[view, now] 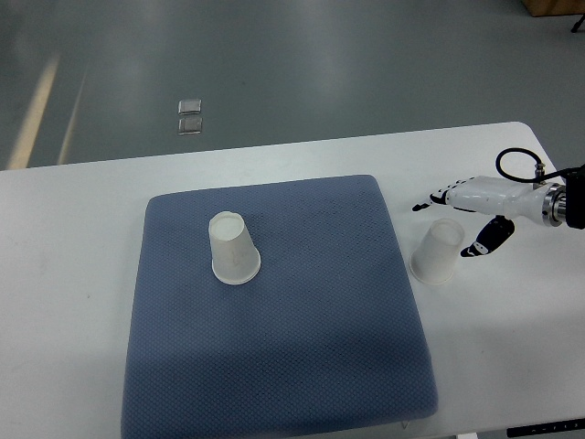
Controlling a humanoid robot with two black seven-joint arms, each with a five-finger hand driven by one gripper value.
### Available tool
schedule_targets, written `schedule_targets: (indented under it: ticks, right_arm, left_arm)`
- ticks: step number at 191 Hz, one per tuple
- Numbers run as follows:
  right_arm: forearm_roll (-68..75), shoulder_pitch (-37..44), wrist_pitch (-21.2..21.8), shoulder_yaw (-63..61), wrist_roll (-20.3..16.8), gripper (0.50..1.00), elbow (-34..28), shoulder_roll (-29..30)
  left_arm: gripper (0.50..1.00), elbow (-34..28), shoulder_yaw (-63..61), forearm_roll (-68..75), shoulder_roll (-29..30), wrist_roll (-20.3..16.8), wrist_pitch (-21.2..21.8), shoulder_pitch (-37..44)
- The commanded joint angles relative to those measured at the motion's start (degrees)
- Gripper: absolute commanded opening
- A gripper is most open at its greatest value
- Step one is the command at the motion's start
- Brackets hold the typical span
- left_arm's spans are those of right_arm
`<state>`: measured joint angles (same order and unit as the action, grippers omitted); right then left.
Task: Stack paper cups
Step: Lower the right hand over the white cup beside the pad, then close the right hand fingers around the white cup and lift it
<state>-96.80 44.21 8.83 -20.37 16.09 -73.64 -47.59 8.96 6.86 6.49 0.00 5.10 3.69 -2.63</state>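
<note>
Cup (pixel 437 251) just beside robot hand (pixel 462 218)

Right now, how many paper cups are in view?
2. One cup stands upside down on the blue mat; the other cup stands on the white table beside the right hand. None appears hidden.

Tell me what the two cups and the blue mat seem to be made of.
Both cups, one on the mat and one off it, look like thin matte white paper, slightly translucent. The mat looks like dotted woven fabric, possibly foam-backed.
</note>
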Motion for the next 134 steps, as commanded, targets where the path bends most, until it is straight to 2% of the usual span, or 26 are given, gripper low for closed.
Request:
schedule_targets:
  ticks: [1,44,95,112,134]
  right_arm:
    - [-0.06,0.35,-1.63,2.00,0.00,0.874,1.48,0.22]
    - [-0.67,0.26,-2.86,3.32,0.00,0.862,2.01,1.27]
    - [-0.85,0.17,-2.86,3.50,0.00,0.793,3.59,3.29]
    - [-1.55,0.26,-2.77,3.50,0.00,0.754,3.68,3.29]
    - [-2.60,0.35,-2.86,3.49,0.00,0.660,4.29,3.38]
  left_arm:
    - [1.000,0.00,0.00,-0.08,0.00,0.00,0.00,0.00]
    - [1.000,0.00,0.00,0.01,0.00,0.00,0.00,0.00]
    - [1.000,0.00,0.00,0.01,0.00,0.00,0.00,0.00]
    - [1.000,0.00,0.00,-0.08,0.00,0.00,0.00,0.00]
    - [1.000,0.00,0.00,0.01,0.00,0.00,0.00,0.00]
